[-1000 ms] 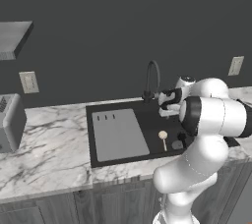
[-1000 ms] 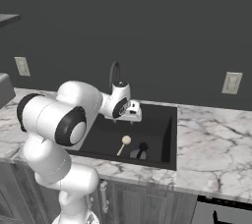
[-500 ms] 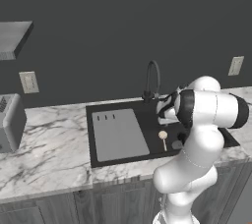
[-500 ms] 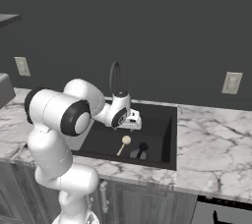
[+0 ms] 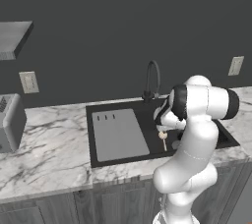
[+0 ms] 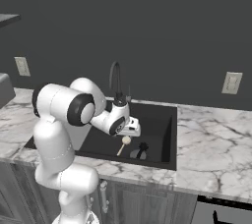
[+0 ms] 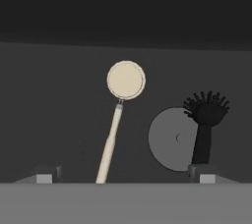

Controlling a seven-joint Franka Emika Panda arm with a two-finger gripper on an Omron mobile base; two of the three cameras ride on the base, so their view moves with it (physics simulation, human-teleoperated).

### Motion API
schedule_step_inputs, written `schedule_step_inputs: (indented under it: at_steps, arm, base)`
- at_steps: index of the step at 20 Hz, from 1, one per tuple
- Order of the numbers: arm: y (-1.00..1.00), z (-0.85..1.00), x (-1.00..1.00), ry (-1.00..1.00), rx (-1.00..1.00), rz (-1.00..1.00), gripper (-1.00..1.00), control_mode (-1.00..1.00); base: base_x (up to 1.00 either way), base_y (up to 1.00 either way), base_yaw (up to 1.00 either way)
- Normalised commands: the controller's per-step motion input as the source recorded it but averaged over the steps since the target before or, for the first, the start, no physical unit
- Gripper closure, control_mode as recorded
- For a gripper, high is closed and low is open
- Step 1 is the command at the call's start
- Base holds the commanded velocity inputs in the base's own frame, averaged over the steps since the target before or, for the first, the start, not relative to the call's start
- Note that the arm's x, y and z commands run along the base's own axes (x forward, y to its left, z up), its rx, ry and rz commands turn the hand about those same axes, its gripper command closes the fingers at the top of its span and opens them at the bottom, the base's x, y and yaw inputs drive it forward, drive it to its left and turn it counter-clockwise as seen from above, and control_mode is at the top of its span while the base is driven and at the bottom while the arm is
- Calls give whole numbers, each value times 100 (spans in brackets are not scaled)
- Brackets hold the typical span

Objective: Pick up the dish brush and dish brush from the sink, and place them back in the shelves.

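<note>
Two dish brushes lie on the floor of the black sink (image 6: 156, 120). One is cream with a round head (image 7: 126, 80) and a long handle; I also see this cream brush (image 6: 123, 144) from the right base, and from the left base the cream brush (image 5: 163, 137) pokes out beside my arm. The other, a short dark brush (image 7: 204, 119), rests across the grey drain disc (image 7: 170, 139); the right base view shows this dark brush (image 6: 142, 148) too. My gripper (image 7: 125, 176) hangs open just above them, its fingertips (image 7: 47, 175) either side of the cream handle. The grey shelf (image 5: 15, 39) is high at the left.
A pale grey smooth board (image 5: 119, 134) fills the sink's left half, and the dark arched faucet (image 5: 153, 76) rises behind the basin. A toaster (image 5: 10, 122) stands on the marble counter (image 5: 49, 149) at the far left. Wall outlets (image 6: 231, 82) sit above the counter.
The arm has swung its elbow over and lowered the hand into the sink, closer to the brushes. The jaws stayed open and the brushes have not moved.
</note>
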Motion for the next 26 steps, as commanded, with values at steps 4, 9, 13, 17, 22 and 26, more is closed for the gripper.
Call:
schedule_step_inputs:
  at_steps: [4, 9, 13, 17, 22, 26]
  arm:
    - [13, -32, 0, 0, 0, 0, -100, -100]
    - [9, -28, 4, 0, 0, 0, -100, -100]
    - [3, -28, 9, 0, 0, 0, -100, -100]
    - [0, -29, 22, 0, 0, 0, -100, -100]
    - [0, -27, 24, 0, 0, 0, -100, -100]
    - [0, -29, 14, 0, 0, 0, -100, -100]
  base:
    - [0, 0, 0]
    - [0, 0, 0]
    - [0, 0, 0]
    - [0, 0, 0]
    - [0, 0, 0]
    - [0, 0, 0]
